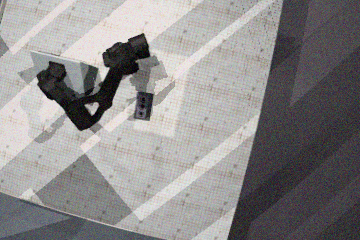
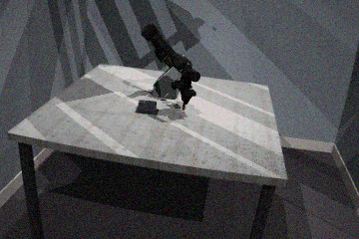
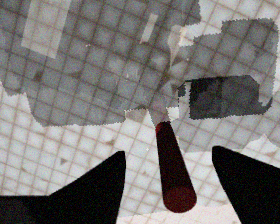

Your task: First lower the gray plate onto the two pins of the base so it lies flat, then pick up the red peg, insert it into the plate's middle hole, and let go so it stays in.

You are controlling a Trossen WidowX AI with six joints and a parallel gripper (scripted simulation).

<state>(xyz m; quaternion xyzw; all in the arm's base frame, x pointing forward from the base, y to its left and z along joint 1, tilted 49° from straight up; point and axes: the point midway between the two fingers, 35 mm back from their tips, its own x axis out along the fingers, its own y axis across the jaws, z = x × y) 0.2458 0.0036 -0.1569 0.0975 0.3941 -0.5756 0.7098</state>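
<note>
Round dark-red peg (image 2: 183, 108) (image 3: 175, 167) between the fingers of a partly open gripper (image 2: 185, 104) (image 3: 168, 155), near the rectangular three-holed plate (image 1: 145, 106) (image 2: 148, 107).

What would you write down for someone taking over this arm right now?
End effector: partly open, holding nothing; its fingers stand on either side of the red peg with gaps between.
Red peg: upright on the table, below the end effector.
Base and gray plate: on the table beside the peg; the plate looks seated, though the views are too coarse to confirm it lies fully flat.
Left to do: grip the peg, insert it in the plate's middle hole, let go.
</note>
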